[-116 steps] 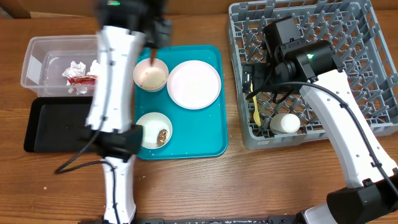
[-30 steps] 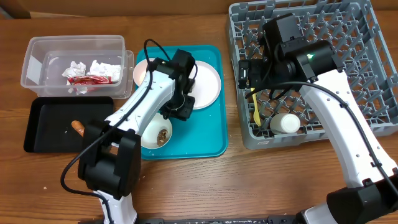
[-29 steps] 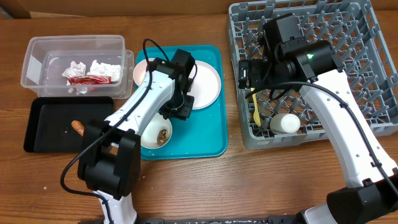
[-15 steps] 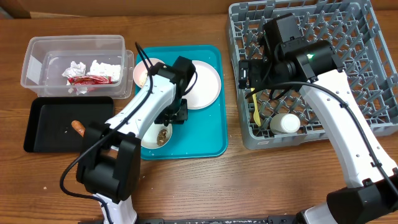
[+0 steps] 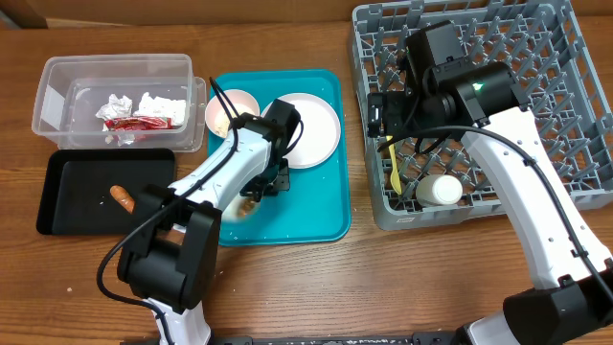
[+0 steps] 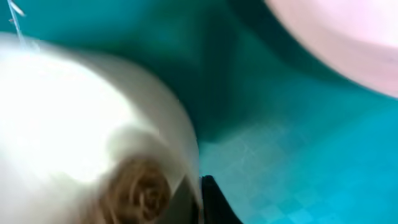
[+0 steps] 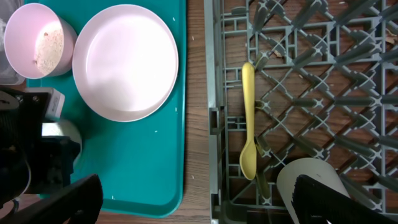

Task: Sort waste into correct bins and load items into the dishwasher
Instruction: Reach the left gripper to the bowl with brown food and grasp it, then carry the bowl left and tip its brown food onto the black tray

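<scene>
Left hand (image 5: 257, 192) low at white bowl (image 6: 74, 112) containing brown food lump (image 6: 140, 190) on teal tray (image 5: 316, 216), gripper closing on the bowl's rim, right hand (image 7: 196, 198) released, empty, above dish rack (image 5: 565, 115) holding yellow spoon (image 7: 248, 124), small white cup (image 5: 442, 190).

- Brown with wood grain: desk (image 5: 287, 287).
- Teal, with a faint checked texture up close: serving tray (image 5: 330, 216).
- Grey, in a lattice of upright pegs: dish rack (image 5: 575, 144).
- Yellow: spoon (image 7: 248, 118) in the rack.
- White: cup (image 5: 441, 190).
- Pale pink: plate (image 7: 124, 62) and rice bowl (image 7: 15, 37), with off-white grains (image 7: 46, 43) inside.
- White: second bowl (image 6: 74, 112), with a brown lump (image 6: 140, 190) in it.
- Clear: tub (image 5: 57, 77), holding crumpled white paper (image 5: 158, 103) and a red-and-white wrapper (image 5: 134, 122).
- Black: shallow tray (image 5: 67, 211), with an orange-brown stick (image 5: 121, 198) and pale specks.
- White shells with black joints: left arm (image 5: 206, 177) and right arm (image 5: 522, 172).
- Green: small light (image 5: 476, 87) on the right arm.
</scene>
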Motion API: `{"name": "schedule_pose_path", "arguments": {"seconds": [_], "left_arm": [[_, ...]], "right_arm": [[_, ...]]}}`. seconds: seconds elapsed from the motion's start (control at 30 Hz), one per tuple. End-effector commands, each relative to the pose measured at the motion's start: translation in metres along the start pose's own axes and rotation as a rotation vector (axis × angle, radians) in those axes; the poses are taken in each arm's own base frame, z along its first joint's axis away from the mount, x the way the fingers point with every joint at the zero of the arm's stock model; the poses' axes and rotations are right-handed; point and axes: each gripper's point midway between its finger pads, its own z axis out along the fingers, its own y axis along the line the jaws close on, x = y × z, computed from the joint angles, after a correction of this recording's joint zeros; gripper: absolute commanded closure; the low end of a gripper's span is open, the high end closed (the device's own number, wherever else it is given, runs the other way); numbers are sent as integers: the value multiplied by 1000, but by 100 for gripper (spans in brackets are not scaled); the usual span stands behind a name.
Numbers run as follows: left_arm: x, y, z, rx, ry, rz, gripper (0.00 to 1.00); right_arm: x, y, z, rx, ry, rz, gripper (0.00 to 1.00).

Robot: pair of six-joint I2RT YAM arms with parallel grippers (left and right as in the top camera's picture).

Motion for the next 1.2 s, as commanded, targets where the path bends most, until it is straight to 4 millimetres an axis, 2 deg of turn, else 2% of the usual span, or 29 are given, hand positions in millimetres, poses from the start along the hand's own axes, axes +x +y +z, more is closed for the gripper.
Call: {"name": "schedule_pose_path", "arguments": {"seconds": [0.0, 0.1, 0.17, 0.23, 0.4, 0.43, 0.53, 0.57, 0.63, 0.77, 0.87, 1.03, 1.07, 1.17], "left_arm": [[-2, -1, -7, 4, -27, 3, 96], [-2, 0, -14, 3, -17, 15, 96], [-3, 2, -25, -5, -6, 34, 96], [-8, 2, -42, 1, -11, 51, 96], [-23, 2, -99, 75, -41, 106, 96], [-27, 7, -115, 98, -53, 106, 96], [-32, 29, -144, 137, -80, 82, 96], [-34, 42, -151, 141, -89, 60, 96], [-36, 86, -164, 170, -109, -21, 96], [-40, 132, -167, 311, -115, -79, 96], [-46, 168, -159, 485, -157, -99, 96], [-52, 196, -149, 765, -289, -136, 96], [-50, 204, -149, 883, -356, -150, 96], [-44, 216, -144, 1008, -450, -183, 96]], "right_arm": [[-5, 4, -10, -11, -31, -10, 0], [-5, 4, -10, -11, -31, -10, 0], [-5, 4, -10, -10, -30, -10, 0], [-4, 3, -10, -9, -27, -10, 0], [-3, 3, -10, -8, -24, -10, 0], [-3, 3, -10, -8, -24, -10, 0], [-3, 3, -10, -8, -24, -13, 0], [-3, 3, -10, -7, -24, -14, 0], [-3, 3, -10, -8, -24, -13, 0], [-3, 3, -10, -8, -25, -13, 0], [-3, 3, -10, -9, -25, -13, 0], [-3, 3, -10, -9, -25, -12, 0], [-3, 3, -10, -9, -24, -12, 0], [-3, 3, -10, -9, -24, -12, 0]]}}
